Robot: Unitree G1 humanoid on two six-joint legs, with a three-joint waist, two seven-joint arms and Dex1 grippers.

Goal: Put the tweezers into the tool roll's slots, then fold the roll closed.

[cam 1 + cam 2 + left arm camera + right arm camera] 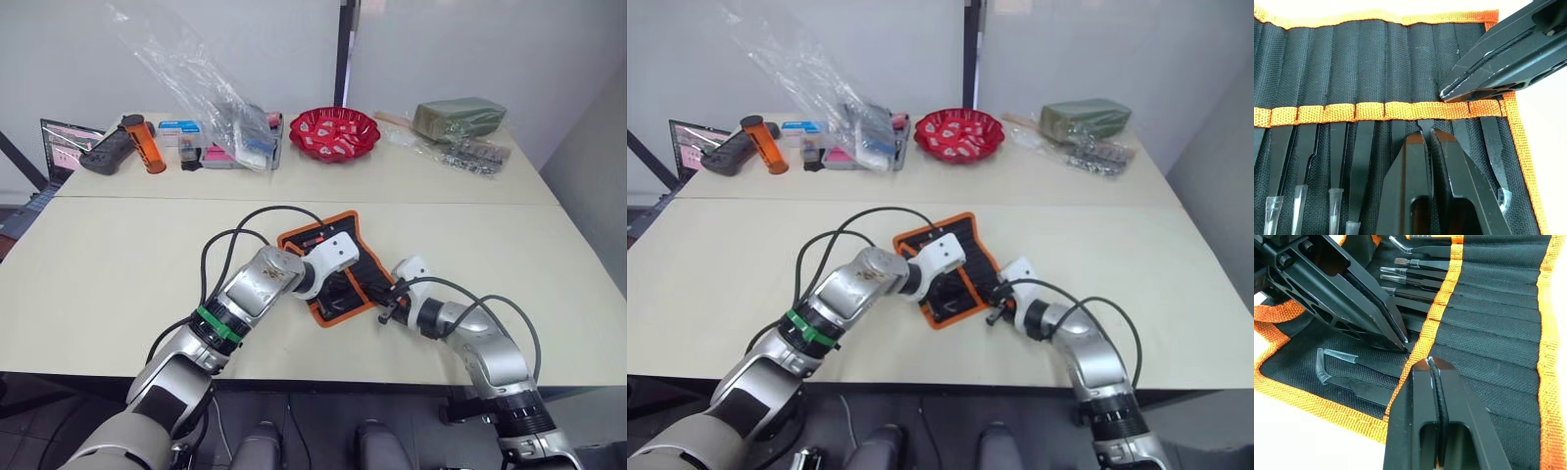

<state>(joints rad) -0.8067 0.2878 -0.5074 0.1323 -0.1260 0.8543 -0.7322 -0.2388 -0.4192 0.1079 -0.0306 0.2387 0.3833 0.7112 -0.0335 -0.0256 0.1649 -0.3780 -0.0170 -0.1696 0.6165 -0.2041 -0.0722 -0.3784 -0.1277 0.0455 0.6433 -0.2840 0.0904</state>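
Note:
The tool roll lies open on the near table, black with orange edging and an orange centre strip. Several tweezers sit in its slots, clear caps on their points; a curved one lies nearest the roll's edge. My left gripper hangs over the roll, shut on one tweezer just short of the centre strip. My right gripper is shut with nothing in it, its tip resting on the roll at the centre strip, close beside the left gripper's tip.
On the far table stand a red bowl, a clear plastic bag over boxes, an orange cylinder, a black device and a green packet. Black cables loop off my left arm.

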